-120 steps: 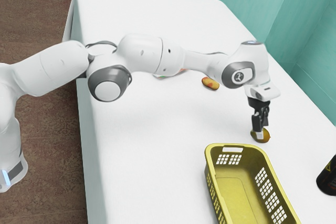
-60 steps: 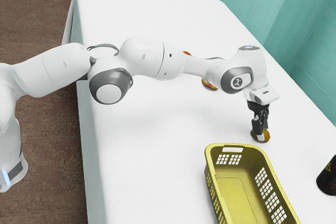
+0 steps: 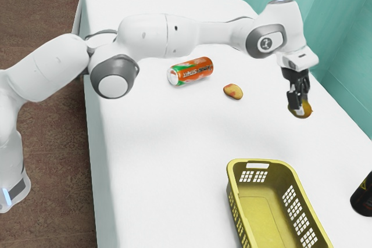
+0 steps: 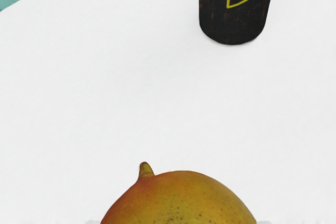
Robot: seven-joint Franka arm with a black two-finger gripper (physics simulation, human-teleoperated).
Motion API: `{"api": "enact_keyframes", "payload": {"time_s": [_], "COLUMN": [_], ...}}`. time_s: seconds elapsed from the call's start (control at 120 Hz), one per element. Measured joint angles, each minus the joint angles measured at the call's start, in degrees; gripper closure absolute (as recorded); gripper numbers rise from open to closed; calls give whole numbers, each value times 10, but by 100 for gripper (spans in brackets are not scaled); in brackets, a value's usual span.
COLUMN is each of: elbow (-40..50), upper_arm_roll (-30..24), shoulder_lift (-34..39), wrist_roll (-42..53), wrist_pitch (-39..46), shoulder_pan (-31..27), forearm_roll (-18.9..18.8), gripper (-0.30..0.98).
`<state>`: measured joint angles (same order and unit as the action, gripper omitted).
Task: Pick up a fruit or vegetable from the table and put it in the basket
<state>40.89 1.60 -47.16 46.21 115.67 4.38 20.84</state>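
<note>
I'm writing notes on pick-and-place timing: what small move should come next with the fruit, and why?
Probably carry the fruit at this height toward the exterior view's lower edge, until it is over the basket. The gripper is closed on it above the table, but off to one side of the basket's open top, so releasing here would likely miss.
</note>
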Motion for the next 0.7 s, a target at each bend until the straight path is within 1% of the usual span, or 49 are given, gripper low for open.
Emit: {"api": "enact_keyframes", "payload": {"time_s": [0.017, 0.067, 0.133, 0.233, 0.258, 0.283, 0.358, 0.467, 0.483, 0.508, 0.542, 0.617, 0.7], "elbow": [1, 13, 115, 286, 314, 331, 361, 419, 423, 430, 437, 443, 441], "upper_arm_roll": [1, 5, 6, 6, 7, 7, 4, -2, -7, -15, -28, -57, -76], "shoulder_lift": [9, 37, 118, 243, 264, 277, 299, 335, 337, 339, 340, 337, 325], "wrist_roll": [0, 0, 0, 0, 0, 0, -1, -3, -4, -4, -5, -9, -12], "wrist_pitch": [-8, -29, -46, -46, -43, -40, -33, -16, -13, -9, -2, 12, 24], "shoulder_pan": [1, 3, 10, 44, 55, 66, 103, 144, 148, 153, 157, 165, 169], "forearm_roll": [-2, -8, -16, -25, -27, -29, -39, -48, -49, -50, -50, -53, -55], "gripper": [44, 41, 41, 42, 41, 43, 40, 43, 44, 42, 43, 45, 40]}}
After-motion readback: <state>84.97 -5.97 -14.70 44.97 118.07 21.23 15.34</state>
